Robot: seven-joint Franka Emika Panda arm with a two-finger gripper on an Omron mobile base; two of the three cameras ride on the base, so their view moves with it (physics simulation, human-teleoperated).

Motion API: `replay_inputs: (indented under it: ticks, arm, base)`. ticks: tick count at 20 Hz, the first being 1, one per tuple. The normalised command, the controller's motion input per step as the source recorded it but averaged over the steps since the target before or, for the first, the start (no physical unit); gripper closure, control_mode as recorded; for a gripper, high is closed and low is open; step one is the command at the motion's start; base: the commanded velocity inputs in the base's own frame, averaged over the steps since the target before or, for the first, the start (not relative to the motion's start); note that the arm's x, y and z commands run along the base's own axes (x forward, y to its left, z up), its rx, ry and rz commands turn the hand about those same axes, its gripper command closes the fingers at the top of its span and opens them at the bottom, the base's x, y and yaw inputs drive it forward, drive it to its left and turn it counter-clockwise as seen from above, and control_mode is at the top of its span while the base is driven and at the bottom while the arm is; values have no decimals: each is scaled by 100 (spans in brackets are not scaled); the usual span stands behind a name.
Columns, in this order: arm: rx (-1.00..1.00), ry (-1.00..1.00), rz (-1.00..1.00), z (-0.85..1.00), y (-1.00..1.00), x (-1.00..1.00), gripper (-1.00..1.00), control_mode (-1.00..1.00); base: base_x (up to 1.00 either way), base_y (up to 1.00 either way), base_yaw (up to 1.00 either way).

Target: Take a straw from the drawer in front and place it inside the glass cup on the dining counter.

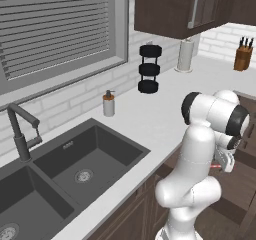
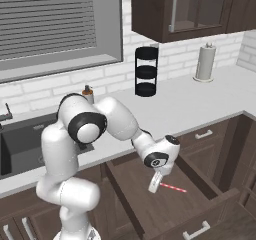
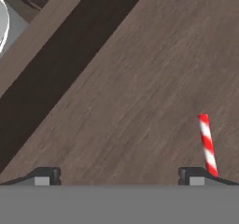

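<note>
Hovering spread wide and empty over the open drawer (image 2: pixel 150 204), pincer (image 2: pixel 154 185) just short of the straw (image 2: pixel 173 188). Lies flat on the drawer floor, long axis running toward the right wall (off to one fingertip's side, not centred between both). Hand view gives that offset: straw (image 3: pixel 207 145) by the right fingertip (image 3: pixel 196 175).

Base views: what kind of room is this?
A rendered kitchen, by the look of it: a dark double sink with a faucet set in a white countertop, a paper towel roll by the brick backsplash, and dark wood cabinets with one open drawer.
</note>
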Motion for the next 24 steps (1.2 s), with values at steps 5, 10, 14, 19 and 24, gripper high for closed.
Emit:
replay_inputs:
  ticks: [5, 10, 14, 19, 24]
  arm:
    - [5, -1, 0, -16, -6, 13, -100, -100]
    - [3, 0, 0, -17, 0, 16, -100, -100]
    - [2, 0, 0, -21, 0, 8, -100, -100]
    - [1, 0, 0, -17, 0, 11, -100, -100]
    - [1, -4, 0, -12, 0, 11, -100, -100]
  base:
    - [0, 0, 0]
    - [0, 0, 0]
    - [0, 0, 0]
    - [0, 0, 0]
    - [0, 0, 0]
